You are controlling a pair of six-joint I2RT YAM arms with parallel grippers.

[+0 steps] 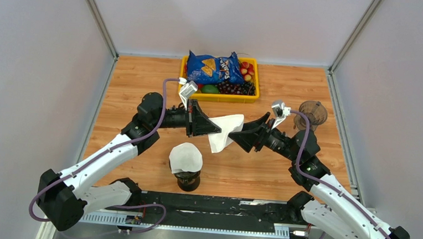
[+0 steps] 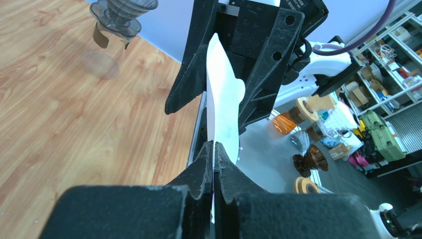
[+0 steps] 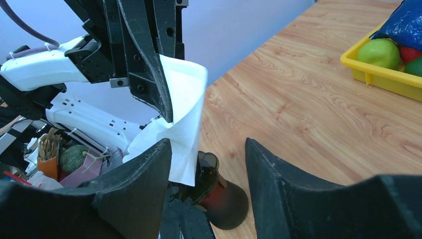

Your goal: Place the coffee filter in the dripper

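The left gripper (image 1: 214,128) is pinching a white coffee filter (image 1: 228,129) up in the air over the middle of the table (image 1: 139,82). From its wrist camera, its jaws are pressing tight together on the near edge of the paper (image 2: 221,94). The filter is folded flat and roughly level, broad face up. Its long axis is running from the left gripper towards the right, with one corner drooping towards the near side.

The right gripper (image 3: 206,144) is facing it from the right with its jaws spread wide. Its two fingers are standing either side of the filter's free end without visibly clamping it. In the right wrist view the sheet (image 3: 185,109) is hanging just beside one finger.

The dripper (image 1: 312,112), dark and see-through, is standing upright at the far right of the table, well apart from the filter. A dark jar (image 1: 188,180) topped with white paper is sitting near the arms' bases, just left of centre. At the far edge a yellow tray (image 1: 227,97) is holding a blue chip bag (image 1: 215,69) and fruit.
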